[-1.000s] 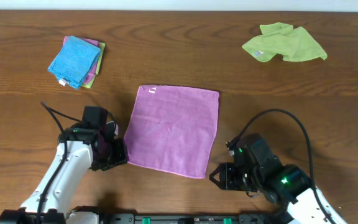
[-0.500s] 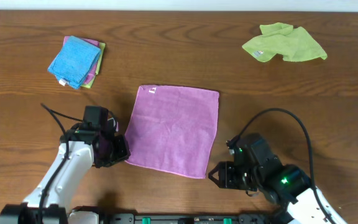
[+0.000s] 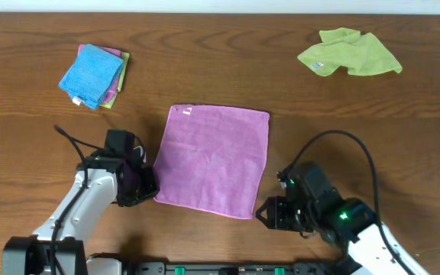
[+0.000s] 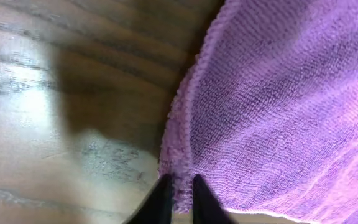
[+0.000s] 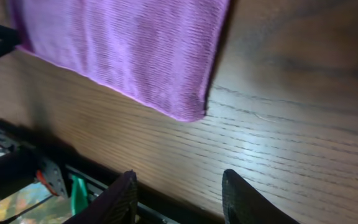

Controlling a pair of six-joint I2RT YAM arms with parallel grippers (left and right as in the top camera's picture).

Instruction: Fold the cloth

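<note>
A purple cloth (image 3: pixel 212 159) lies flat and spread out at the middle of the table. My left gripper (image 3: pixel 148 191) is at its front-left corner. In the left wrist view the fingers (image 4: pixel 180 198) are slightly open around that corner of the purple cloth (image 4: pixel 278 106). My right gripper (image 3: pixel 264 214) is just off the cloth's front-right corner. In the right wrist view its fingers (image 5: pixel 182 193) are open and empty above the wood, with the cloth's corner (image 5: pixel 188 112) a little ahead of them.
A stack of folded cloths, blue on top (image 3: pixel 94 74), sits at the back left. A crumpled green cloth (image 3: pixel 350 53) lies at the back right. The table's front edge and a black rail (image 5: pixel 48 177) are close under the right gripper.
My left gripper has stayed at the cloth's front-left corner. My right gripper has stayed just off the front-right corner. The cloth lies as before.
</note>
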